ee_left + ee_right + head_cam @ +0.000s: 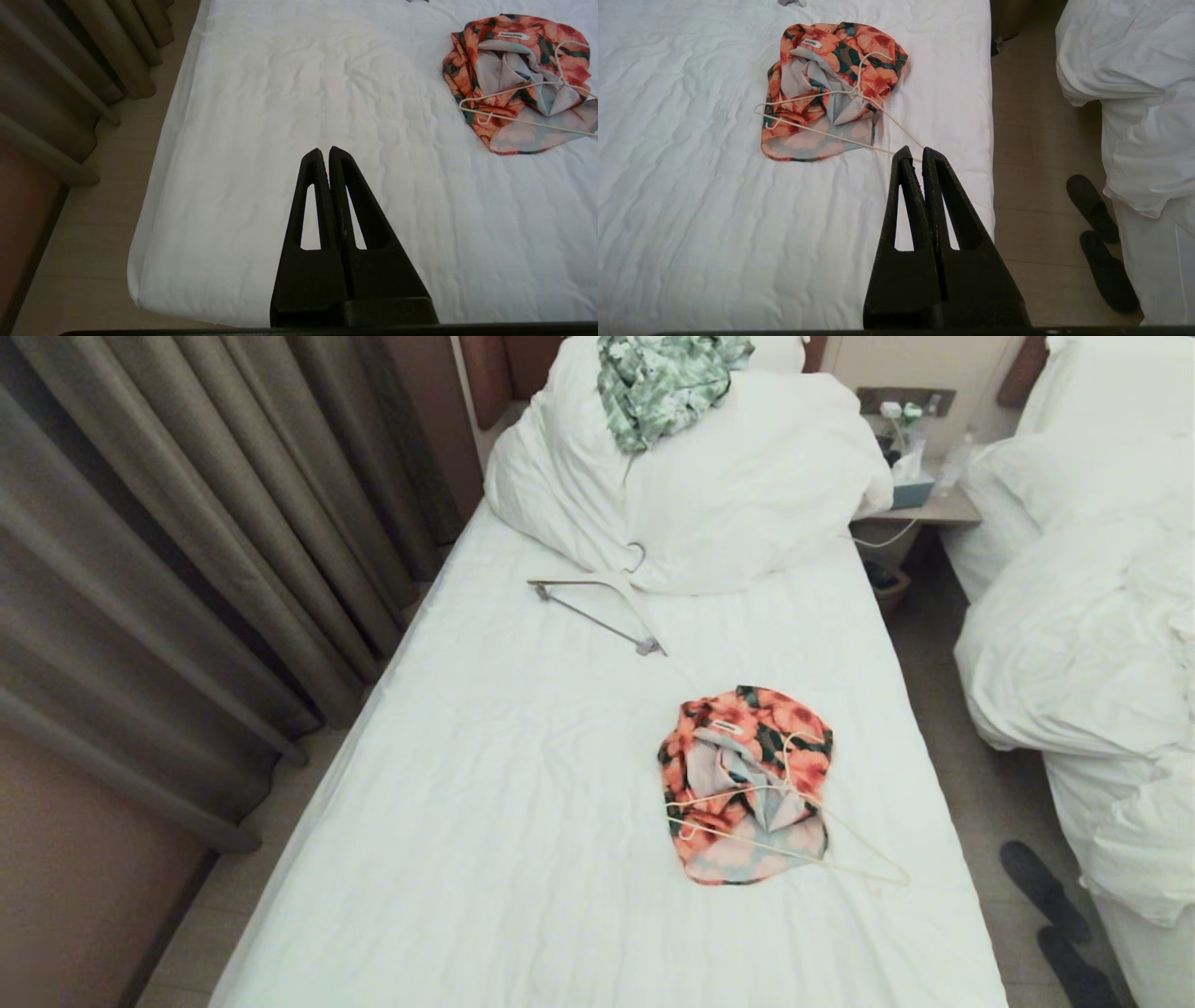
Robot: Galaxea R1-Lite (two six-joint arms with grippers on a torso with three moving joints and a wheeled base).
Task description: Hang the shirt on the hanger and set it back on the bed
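- Your left gripper (325, 150) hangs above the near left part of the bed (523, 821), its fingers pressed together with nothing between them.
- Your right gripper (916, 150) hangs above the bed's near right edge, likewise closed and empty; its tips sit close to the hanger's corner as the right wrist view shows it, though you cannot tell whether they touch.
- You see the shirt (747, 775) lying crumpled in a heap right of the bed's middle, pale inside showing and neck label up.
- The hanger (794, 821) lies on top of the shirt, one corner reaching onto the bare sheet toward the right edge.
- A thicker hanger with a grey clip bar lies further up the bed, by the duvet heap (728, 495).
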